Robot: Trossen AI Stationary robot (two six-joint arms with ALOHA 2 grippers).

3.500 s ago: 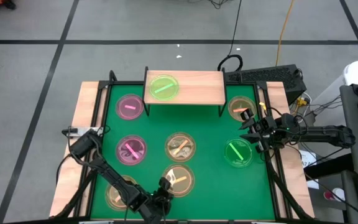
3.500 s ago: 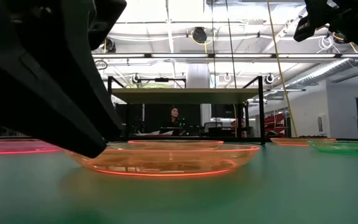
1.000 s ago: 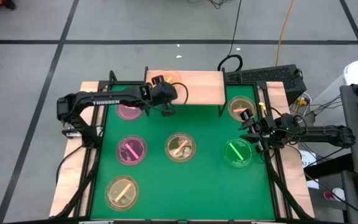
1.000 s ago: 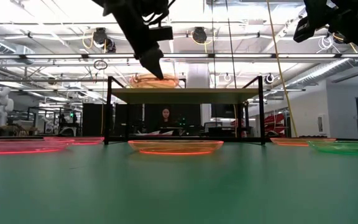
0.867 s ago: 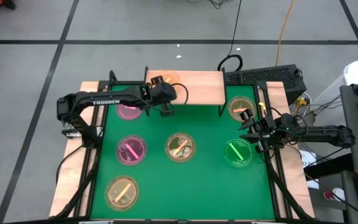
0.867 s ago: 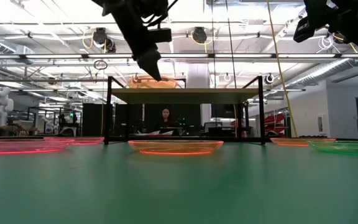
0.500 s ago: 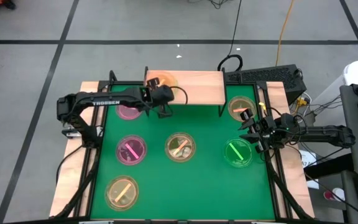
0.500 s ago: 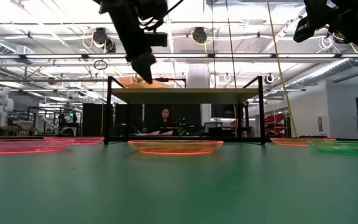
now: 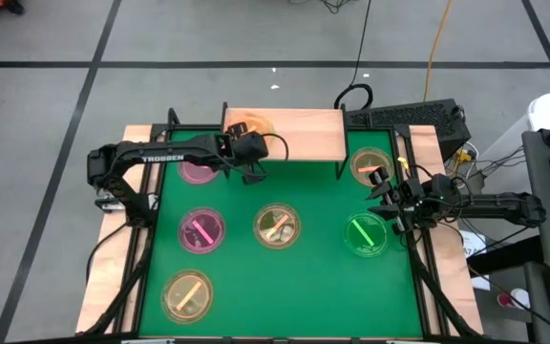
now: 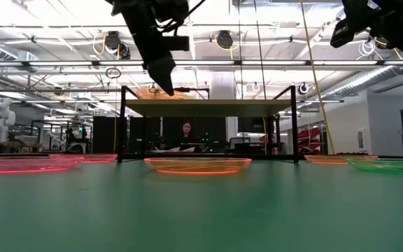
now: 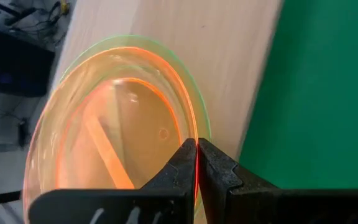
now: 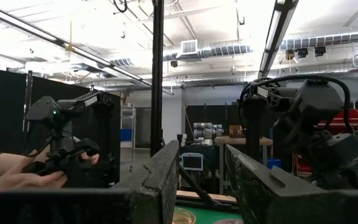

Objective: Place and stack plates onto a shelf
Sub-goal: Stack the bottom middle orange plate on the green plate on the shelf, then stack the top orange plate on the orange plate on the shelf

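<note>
Left gripper [image 11: 197, 163]: I see it over the shelf's left end, jaws pinched on the rim of the amber plate [image 11: 114, 134].
Amber plate: sits nested on a green plate [image 11: 199, 109] whose rim peeks out around it; both rest on the shelf [image 9: 304, 134], toward its left end (from my wrist feed the orange stripe inside shows clearly).
Shelf: light-wood board on thin black legs, at the far edge of the green surface [image 9: 323, 277]; its right part is bare wood.
Pink plate near shelf [image 9: 197, 170]: on the surface just beside the shelf's left front leg, partly under the left arm.
Second pink plate [image 9: 201, 230]: on the surface in front of the shelf, toward the left, well apart from it.
Tan plate, centre [image 9: 277, 225]: on the surface straight in front of the shelf.
Tan plate, near corner [image 9: 187, 294]: farthest from the shelf, left front of the surface.
Tan plate by shelf's right end [image 9: 369, 164]: on the surface just beside the shelf's right legs.
Green plate on the surface [image 9: 367, 234]: in front of the shelf's right end, well apart from it.
Right gripper [image 9: 382, 199]: hovers right of the shelf, above the gap between the tan and green plates there; jaws parted, holding nothing.
</note>
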